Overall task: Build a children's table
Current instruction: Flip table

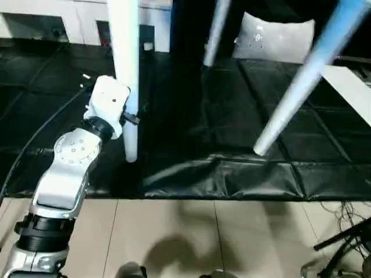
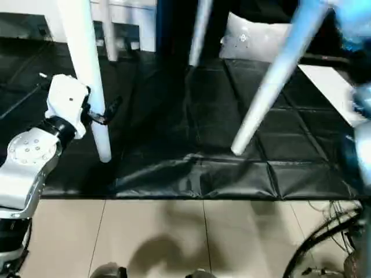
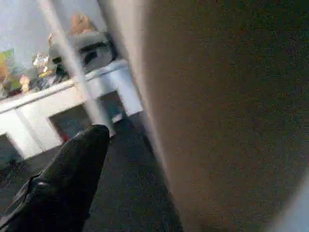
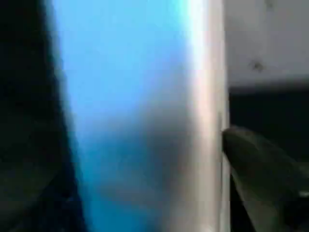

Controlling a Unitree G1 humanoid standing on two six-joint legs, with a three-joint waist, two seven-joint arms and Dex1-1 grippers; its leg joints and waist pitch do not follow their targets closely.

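1. the left gripper (image 1: pixel 132 119) has its fingers spread wide, one on each side of a white table leg (image 1: pixel 126 63). the leg stands between them; i cannot tell if they press on it.
2. in the left wrist view one black finger (image 3: pixel 72 179) rises beside the same leg (image 3: pixel 222 116), which passes very close to that camera.
3. this leg hangs almost upright at the left of the scene, its narrow rounded end pointing down over the black mat (image 1: pixel 232 116) without touching it.
4. the right gripper: in the right wrist view a dark finger (image 4: pixel 263 164) lies just beside a second table leg (image 4: pixel 145 116). i cannot tell how far these fingers are open, or if they hold the leg.
5. the second leg (image 1: pixel 301 81) is at the right of the scene, tilted, with its narrow end down and toward the middle, above the mat.
6. a third leg (image 1: pixel 215 32) shows farther away, near the middle, tilted a little.
7. all four legs run up out of the picture, so the table top is not visible.
8. the silver left forearm (image 1: pixel 64 174) comes up from the near left corner.
9. the mat covers the far floor; nearer is pale tiled floor (image 1: pixel 174 231).
10. at the far left stands white furniture (image 1: pixel 75 23), and at the far right a flat white board (image 1: pixel 348 87) lies on the mat.
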